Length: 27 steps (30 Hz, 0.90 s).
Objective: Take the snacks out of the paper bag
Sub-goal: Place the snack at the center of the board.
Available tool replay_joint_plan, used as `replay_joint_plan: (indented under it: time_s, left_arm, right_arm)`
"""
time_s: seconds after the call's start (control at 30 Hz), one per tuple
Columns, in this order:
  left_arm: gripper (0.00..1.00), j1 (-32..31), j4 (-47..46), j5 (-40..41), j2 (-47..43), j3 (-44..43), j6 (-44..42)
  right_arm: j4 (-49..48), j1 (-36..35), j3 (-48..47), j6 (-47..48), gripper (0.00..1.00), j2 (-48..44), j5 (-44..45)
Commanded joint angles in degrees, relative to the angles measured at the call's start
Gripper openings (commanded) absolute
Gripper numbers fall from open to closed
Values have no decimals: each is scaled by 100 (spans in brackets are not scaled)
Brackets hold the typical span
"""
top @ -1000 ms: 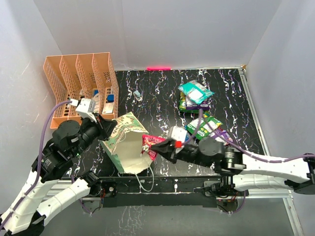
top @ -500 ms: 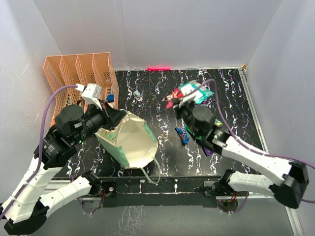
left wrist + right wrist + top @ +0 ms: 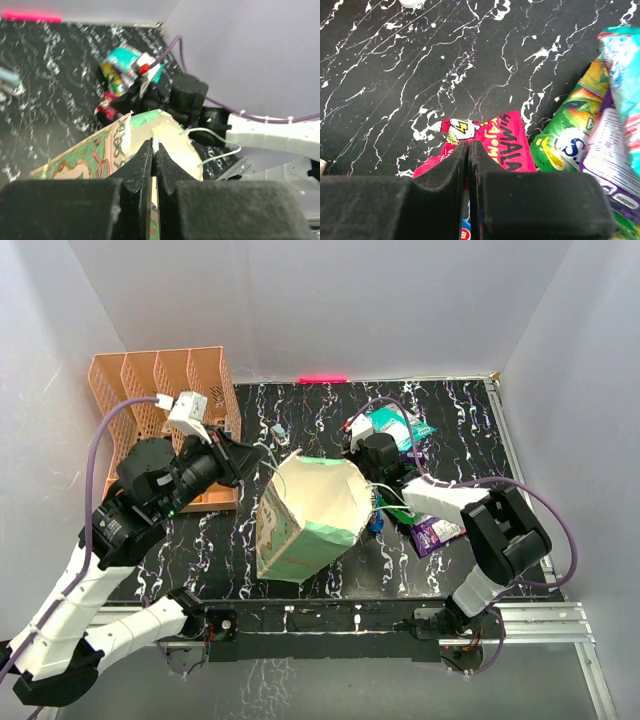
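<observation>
The paper bag (image 3: 310, 515) stands tilted in the middle of the table, its open mouth facing up and right. My left gripper (image 3: 256, 456) is shut on its string handle, and the wrist view shows the bag's edge beyond the jaws (image 3: 154, 146). My right gripper (image 3: 350, 436) is shut on a red snack packet (image 3: 512, 145), which is low over the table beside a green packet (image 3: 565, 145). A teal packet (image 3: 395, 425) and a purple packet (image 3: 440, 532) lie nearby. A slim blue packet (image 3: 374, 523) peeks out beside the bag. The bag's inside is visible in the top view.
An orange file rack (image 3: 160, 390) stands at the back left, right behind my left arm. A small white item (image 3: 281, 430) lies on the black marbled table (image 3: 460, 420). Grey walls close in on three sides.
My right gripper carried the red packet from the bag's mouth to the far pile and lowered it. My left gripper swung the bag rightward and tipped it more upright.
</observation>
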<state>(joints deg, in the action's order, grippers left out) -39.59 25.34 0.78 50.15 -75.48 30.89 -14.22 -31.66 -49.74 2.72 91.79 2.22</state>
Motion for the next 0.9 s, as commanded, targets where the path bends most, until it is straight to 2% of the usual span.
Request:
replay_joint_plan:
  time_s: [0.0,0.2,0.33,0.4,0.47,0.53,0.63,0.67,0.73,0.87]
  left_arm:
    - [0,-13,59,579,-371,591,267]
    - [0,-9,438,1093,-1038,1398,544]
    - [0,-9,873,1207,-1204,1436,618]
    - [0,-13,1094,1294,-1189,1293,560]
    - [2,-12,1452,1631,-1186,1062,563]
    - [14,-13,1671,1974,-1280,908,503]
    - [36,-14,1854,2224,-1357,721,356]
    - [41,-13,1870,2243,-1359,670,300]
    - [50,-13,1928,2274,-1316,546,198]
    - [60,-13,2069,2451,-1229,252,80]
  right_arm:
    - [-790,89,-209,-108,7,204,-560]
    - [-1010,95,-115,-128,7,620,-921]
    - [-1091,90,-89,-125,8,947,-1061]
    - [-984,89,-44,-160,18,916,-1009]
    - [-832,90,62,-284,33,635,-984]
    - [-537,90,116,-575,52,271,-877]
    - [254,95,18,-873,72,-437,-889]
    - [540,93,-33,-1026,77,-710,-822]
    - [1210,87,-186,-1194,96,-1236,-754]
    - [2320,92,-403,-1776,98,-2395,-135]
